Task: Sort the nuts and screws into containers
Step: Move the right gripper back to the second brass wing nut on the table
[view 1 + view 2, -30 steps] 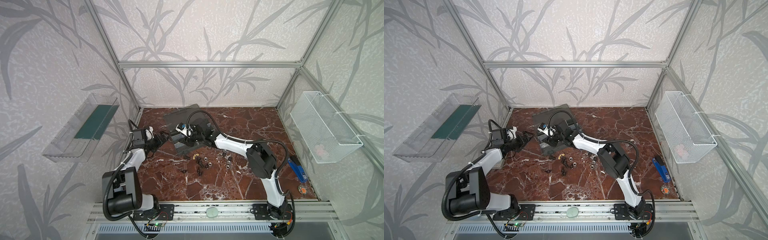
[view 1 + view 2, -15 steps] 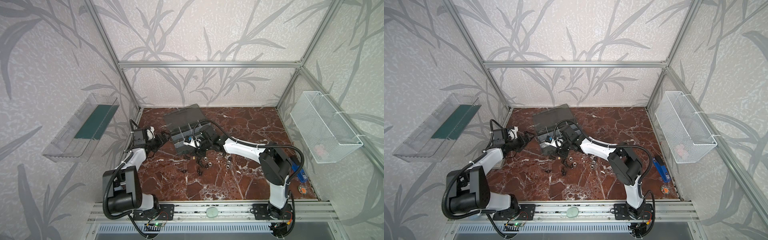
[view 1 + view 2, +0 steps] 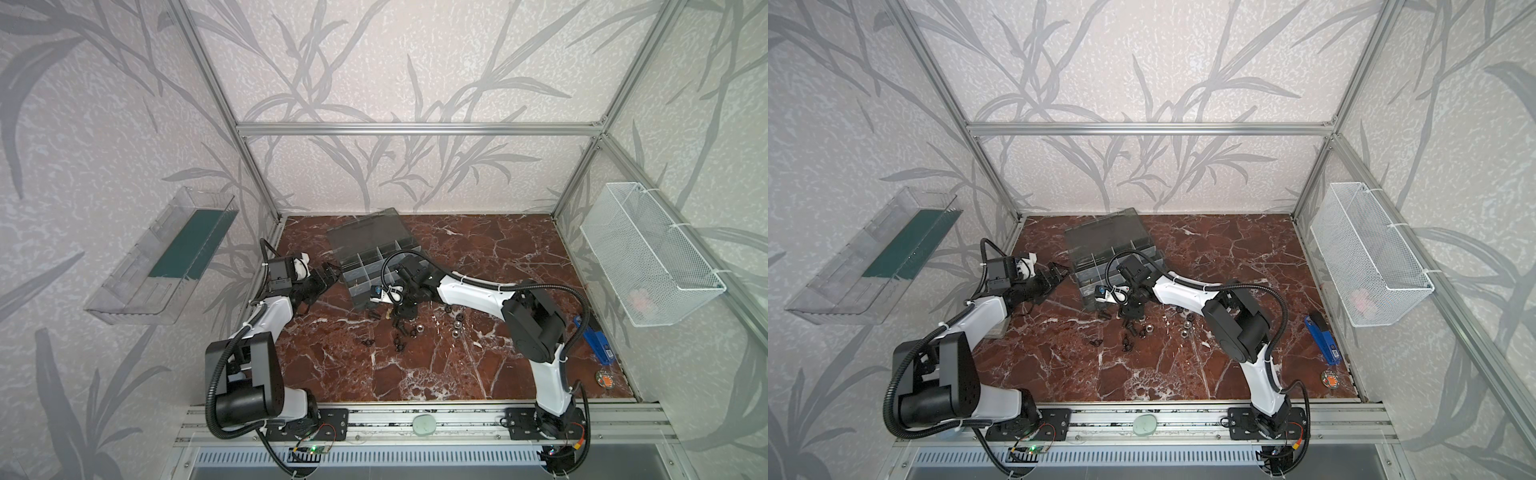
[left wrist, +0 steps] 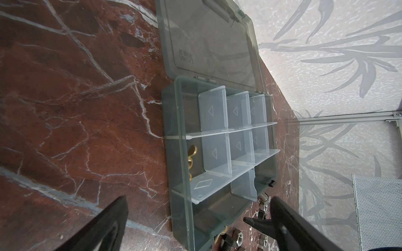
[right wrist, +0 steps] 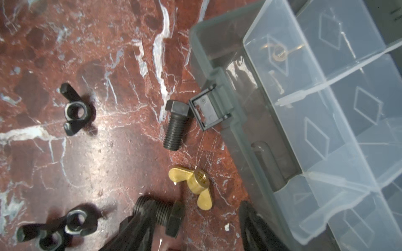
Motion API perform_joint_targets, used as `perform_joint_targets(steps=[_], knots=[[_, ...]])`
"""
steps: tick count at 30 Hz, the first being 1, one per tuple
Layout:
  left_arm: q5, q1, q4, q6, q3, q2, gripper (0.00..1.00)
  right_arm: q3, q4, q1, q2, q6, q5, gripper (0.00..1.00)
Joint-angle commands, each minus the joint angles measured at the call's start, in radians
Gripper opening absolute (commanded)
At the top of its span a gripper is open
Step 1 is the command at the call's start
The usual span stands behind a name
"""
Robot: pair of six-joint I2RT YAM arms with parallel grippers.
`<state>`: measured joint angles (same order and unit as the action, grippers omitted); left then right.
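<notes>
Right wrist: right hand (image 5: 192, 216) apart beside threaded black bolt (image 5: 158, 214), brass wing nut (image 5: 195, 182) | left hand (image 4: 198, 202) apart

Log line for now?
left gripper: jaws open, beside case | right gripper: jaws open at black bolt, nothing held | lid: open

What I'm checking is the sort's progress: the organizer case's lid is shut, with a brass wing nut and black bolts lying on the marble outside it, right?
Not quite: the lid is open, swung back off the organizer case, as the left wrist view shows. A brass wing nut and black bolts do lie on the marble outside it.
</notes>
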<state>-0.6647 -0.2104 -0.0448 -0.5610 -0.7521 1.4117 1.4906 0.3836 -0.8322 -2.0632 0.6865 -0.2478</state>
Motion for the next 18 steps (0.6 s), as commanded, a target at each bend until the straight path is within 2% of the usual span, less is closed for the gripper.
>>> perform_joint_targets(steps=[1,18], knots=[[-0.009,0.005,0.0,0.0,-0.027,0.006,0.99,0.033,0.049,0.003,-0.015,0.056,0.031,0.62],[-0.01,0.006,0.002,0.004,-0.025,0.012,1.0,-0.007,-0.125,0.004,-0.055,-0.016,0.046,0.58]])
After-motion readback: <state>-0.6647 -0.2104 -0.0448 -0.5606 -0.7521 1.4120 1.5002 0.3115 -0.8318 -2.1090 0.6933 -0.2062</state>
